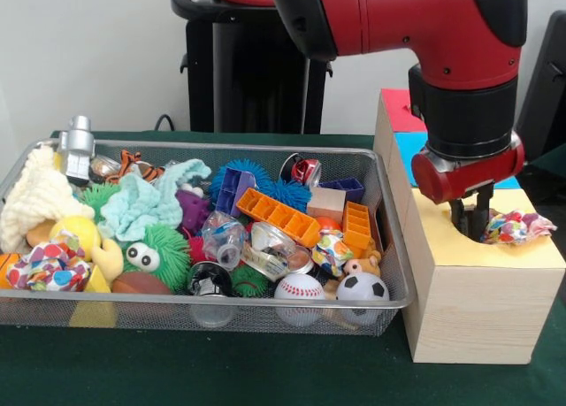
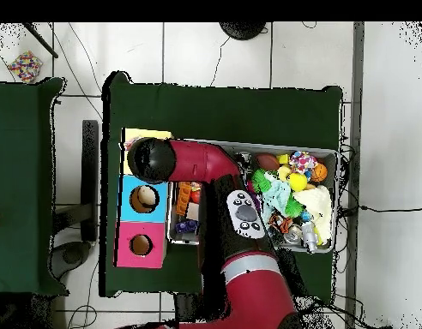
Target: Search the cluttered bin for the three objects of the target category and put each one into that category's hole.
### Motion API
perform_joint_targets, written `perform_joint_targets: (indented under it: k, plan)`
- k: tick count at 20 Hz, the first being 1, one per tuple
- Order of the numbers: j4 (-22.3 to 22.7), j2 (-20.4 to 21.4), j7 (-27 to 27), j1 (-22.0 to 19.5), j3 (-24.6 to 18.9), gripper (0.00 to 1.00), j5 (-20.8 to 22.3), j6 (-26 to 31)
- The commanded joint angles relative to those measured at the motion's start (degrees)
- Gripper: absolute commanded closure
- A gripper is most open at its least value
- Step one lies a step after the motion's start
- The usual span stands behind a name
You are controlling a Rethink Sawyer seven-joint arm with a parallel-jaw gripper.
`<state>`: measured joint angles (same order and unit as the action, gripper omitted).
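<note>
Crumpled multicoloured fabric (image 1: 516, 226) lies on the yellow section (image 1: 504, 247) of the wooden box (image 1: 469, 309), at the rim of its hole and just beside the gripper (image 1: 470, 222). We see the gripper lowered into that hole, but we cannot tell how far its claw is parted. Beside the box stands the wire bin (image 1: 389, 273), crowded with toys.

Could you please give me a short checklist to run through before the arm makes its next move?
1. Gripper over the yellow-topped section of the wooden box: ok.
2. Gripper tips reaching into the yellow hole: ok.
3. Fingers open or shut: cannot tell.
4. Crumpled multicoloured cloth dropped into the hole: not ok, lying on the yellow top beside the gripper.
5. Similar multicoloured cloth left in the wire mesh bin: ok.
</note>
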<state>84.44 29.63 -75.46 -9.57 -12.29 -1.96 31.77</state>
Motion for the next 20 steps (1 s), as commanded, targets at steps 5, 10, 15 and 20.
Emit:
perform_joint_targets:
  k: [5, 10, 15, 20]
  plan:
    - [6.2, 2.1, -6.4, -6.0, -0.5, 0.0, -0.8, 6.2]
    - [7.3, 3.0, -6.2, -6.7, -1.5, 0.0, -1.2, 6.3]
    - [8.7, 5.1, -5.7, -7.3, -2.2, 0.0, -1.6, 7.6]
    - [10.1, 7.4, -5.3, -7.7, -1.8, 0.0, -1.0, 9.1]
